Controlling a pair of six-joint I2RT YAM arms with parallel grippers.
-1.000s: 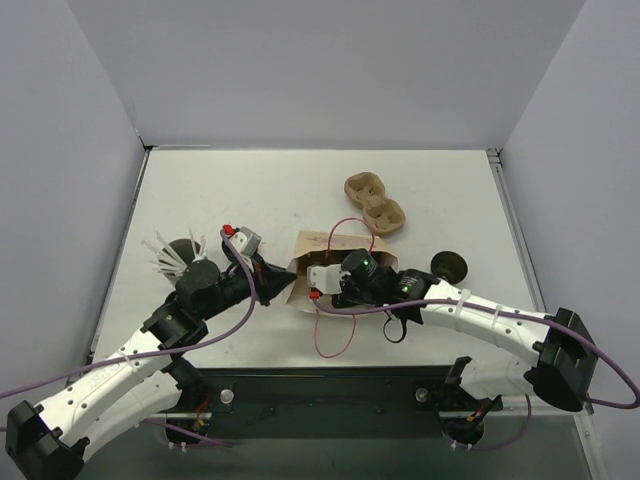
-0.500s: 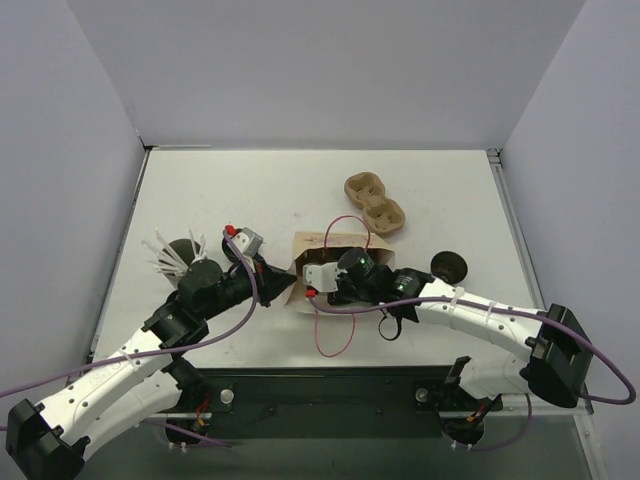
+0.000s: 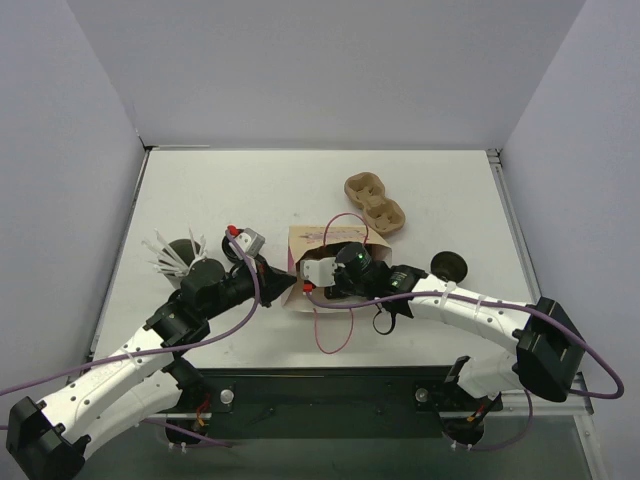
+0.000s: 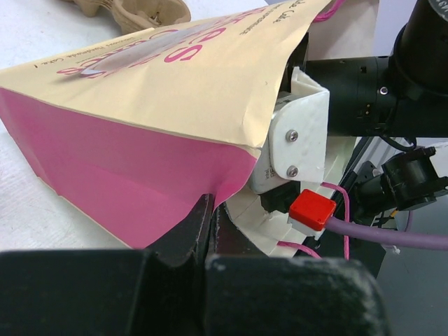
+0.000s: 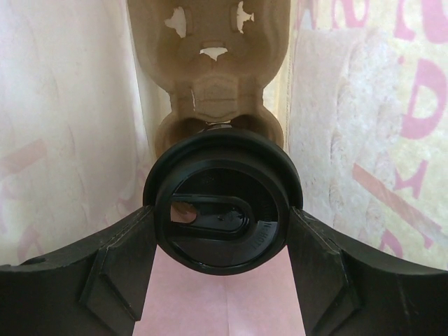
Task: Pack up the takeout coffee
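The right end effector [image 5: 221, 225] was clenched on the takeout coffee [image 5: 222, 199]. One finger was pressed against each side of the cup just under its black lid [image 5: 210, 168], and the lid was turned toward the wrist camera. The cup was held inside the mouth of the paper bag [image 4: 140, 105], with the bag's pale, pink-lettered walls on either side of it. Beyond the lid, a pulp cup carrier [image 5: 210, 63] was seen between those walls; it lay inside the bag.

The left end effector [image 4: 205, 225] was closed on the bag's edge, pinching it where the pink side panel met the opening. The bag stood upright on the counter [image 3: 220, 190], between the two arms. Another pulp cup carrier [image 3: 374, 202] was located on the counter just beyond the bag.
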